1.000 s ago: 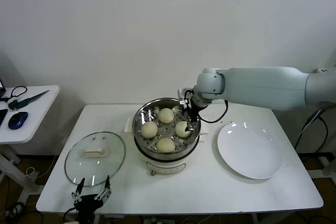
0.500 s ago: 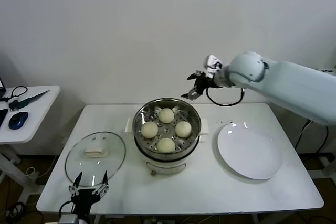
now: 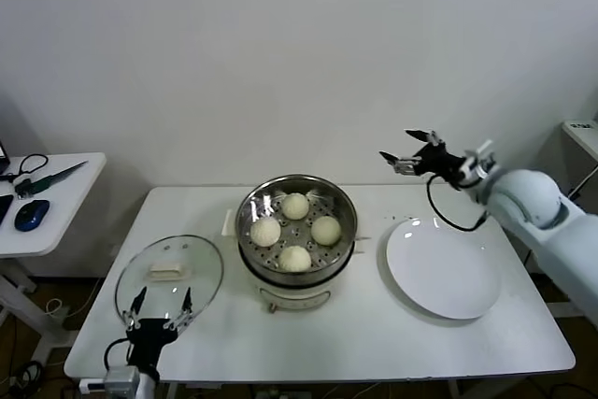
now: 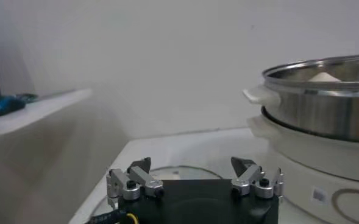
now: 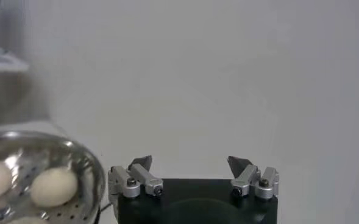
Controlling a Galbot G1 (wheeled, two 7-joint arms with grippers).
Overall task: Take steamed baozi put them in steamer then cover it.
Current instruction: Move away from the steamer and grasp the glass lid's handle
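Several cream-white baozi [image 3: 295,231] lie in the shiny steamer [image 3: 250,255] on its cream pot base at the table's middle. The steamer stands uncovered; its wall [image 4: 325,115] fills one side of the left wrist view. Three baozi [image 5: 52,186] show in the right wrist view. My right gripper [image 3: 411,149] hangs open and empty in the air, above the plate's far edge, to the right of the steamer. My left gripper [image 3: 161,308] is open and empty at the table's front left, just in front of the glass lid [image 3: 169,279].
A flat white plate [image 3: 445,268] lies bare on the table's right half. A side table [image 3: 45,195] at the far left holds a mouse, a knife and cables. A white wall stands behind the table.
My right arm has pulled up out of the steamer and swung right, over the plate's far edge. The left gripper has crept slightly forward toward the lid.
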